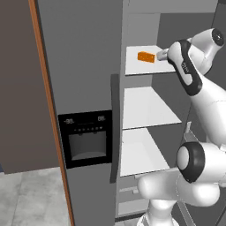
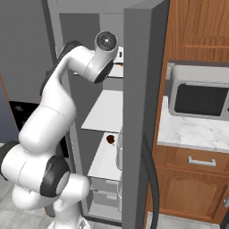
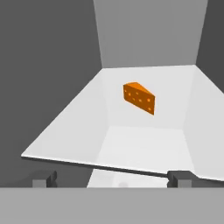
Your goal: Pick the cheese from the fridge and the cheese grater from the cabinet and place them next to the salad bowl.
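Observation:
The cheese (image 1: 146,57), a small orange wedge with holes, lies on the top white shelf (image 1: 132,66) of the fridge (image 1: 84,66), whose door stands open. My gripper (image 1: 159,56) is at that shelf's height, just right of the cheese and apart from it. In the hand view the cheese (image 3: 139,98) sits toward the back of the shelf, well ahead of my gripper (image 3: 111,179). Its two fingertips (image 3: 43,179) stand wide apart with nothing between them. The cheese grater and the salad bowl are out of view.
Two more white shelves (image 1: 148,108) lie below; a small dark item (image 2: 110,139) sits on one. The open grey fridge door (image 2: 143,89) stands right of the arm. Beyond it are a microwave (image 2: 201,98) on a marble counter (image 2: 188,132), wooden drawers (image 2: 201,163) and a wooden wall cabinet (image 2: 197,27).

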